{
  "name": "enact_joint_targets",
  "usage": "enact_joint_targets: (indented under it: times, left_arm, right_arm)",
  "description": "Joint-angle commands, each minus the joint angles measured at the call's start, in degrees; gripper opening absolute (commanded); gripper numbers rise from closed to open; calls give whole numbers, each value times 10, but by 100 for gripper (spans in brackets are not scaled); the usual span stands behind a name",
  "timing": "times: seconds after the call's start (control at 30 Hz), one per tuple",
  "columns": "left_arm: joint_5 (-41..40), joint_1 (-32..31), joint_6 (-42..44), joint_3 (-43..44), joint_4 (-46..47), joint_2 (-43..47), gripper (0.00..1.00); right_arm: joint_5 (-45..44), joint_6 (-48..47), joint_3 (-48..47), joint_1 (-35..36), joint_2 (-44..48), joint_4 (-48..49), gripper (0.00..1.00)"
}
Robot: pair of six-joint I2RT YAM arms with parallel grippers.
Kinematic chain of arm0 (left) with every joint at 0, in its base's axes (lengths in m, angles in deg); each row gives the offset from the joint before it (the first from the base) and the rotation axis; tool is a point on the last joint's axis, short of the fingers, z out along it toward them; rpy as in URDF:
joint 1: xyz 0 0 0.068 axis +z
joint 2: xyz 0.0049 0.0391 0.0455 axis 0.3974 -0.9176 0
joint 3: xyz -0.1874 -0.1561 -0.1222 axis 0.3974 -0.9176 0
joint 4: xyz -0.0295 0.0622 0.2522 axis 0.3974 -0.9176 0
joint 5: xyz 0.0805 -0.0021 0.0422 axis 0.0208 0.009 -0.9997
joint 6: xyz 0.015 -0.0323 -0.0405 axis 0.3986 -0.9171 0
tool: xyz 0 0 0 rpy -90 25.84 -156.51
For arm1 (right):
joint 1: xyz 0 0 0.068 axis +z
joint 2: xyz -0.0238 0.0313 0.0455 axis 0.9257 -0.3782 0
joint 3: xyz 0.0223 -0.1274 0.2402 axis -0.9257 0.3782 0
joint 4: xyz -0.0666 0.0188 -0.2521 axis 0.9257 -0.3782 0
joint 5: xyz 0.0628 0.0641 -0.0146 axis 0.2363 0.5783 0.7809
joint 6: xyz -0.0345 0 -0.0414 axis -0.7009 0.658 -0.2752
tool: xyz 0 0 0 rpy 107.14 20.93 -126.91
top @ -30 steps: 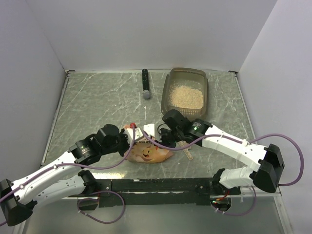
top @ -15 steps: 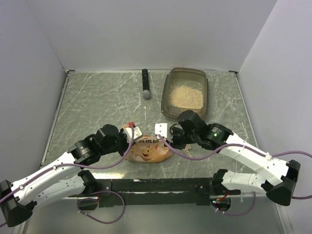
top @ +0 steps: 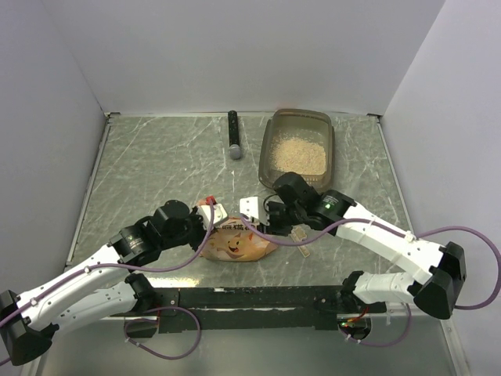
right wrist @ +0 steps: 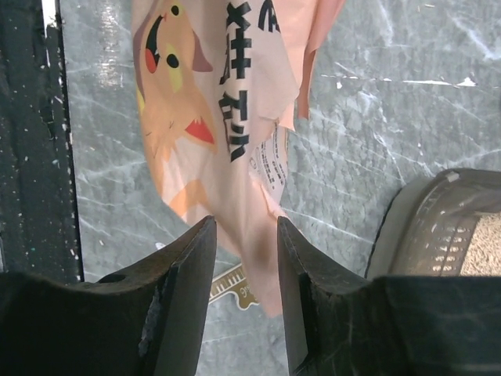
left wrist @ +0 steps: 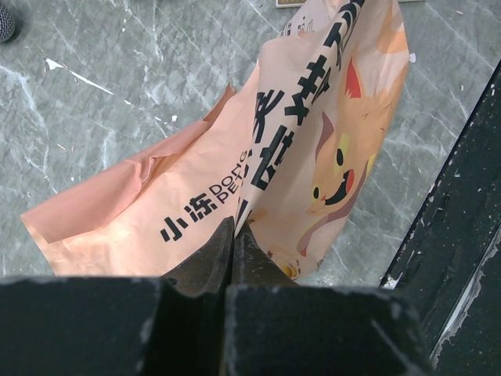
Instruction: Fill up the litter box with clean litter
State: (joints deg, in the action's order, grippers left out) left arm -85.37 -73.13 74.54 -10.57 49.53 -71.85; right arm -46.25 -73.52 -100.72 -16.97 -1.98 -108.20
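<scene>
Litter box [top: 265,157]: translucent grey-brown tray, rounded corners, raised walls; pale beige litter [top: 297,155] lies as a grainy heap on its floor; the box rests on the desk [top: 156,164], a short way beyond the right claw [right wrist: 243,227] and slightly to its right, well apart from the left claw [left wrist: 233,235]. Right claw: jaws parted, straddling one end of the orange-pink pouch [top: 239,244] with a gap visible. Left claw: closed, pinching the pouch's other edge.

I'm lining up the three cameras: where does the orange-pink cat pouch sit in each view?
Top external: pouch low centre, between the arms.
Left wrist: pouch fills the middle, cat face on the right.
Right wrist: pouch hangs from the top edge, centre-left.
Shared landmark: black rail beside the pouch.
</scene>
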Motion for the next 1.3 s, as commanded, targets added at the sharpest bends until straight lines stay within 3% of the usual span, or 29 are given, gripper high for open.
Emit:
enact_joint_targets:
  times: [0.0,0.17,0.27,0.43,0.63,0.73,0.93,1.13,1.23,1.27]
  left_arm:
    - [-27,6,-12,9,58,24,1]
    - [-32,6,-12,9,57,30,1]
    - [-36,6,-12,10,57,32,1]
    - [-62,7,8,30,42,11,1]
    - [-99,10,61,122,13,-44,1]
    - [-93,21,69,161,-7,-57,1]
    - [-78,23,46,124,0,-50,1]
    - [-61,23,24,75,17,-56,1]
    - [-53,23,16,59,20,-55,1]
    - [-53,23,15,57,23,-52,1]
  right_arm:
    - [40,-23,-29,-9,-19,17,44]
    - [80,-5,-13,-9,-33,6,41]
    - [77,5,1,-13,-25,4,0]
    - [45,4,-7,-48,-6,-3,0]
    - [13,-10,-129,-71,-46,-59,0]
    - [18,-15,-145,-73,-45,-73,0]
    - [40,-1,-55,-73,-50,-64,0]
    - [41,42,23,-82,-55,19,0]
    - [30,63,22,-91,-55,34,21]
    - [28,70,20,-92,-46,48,23]
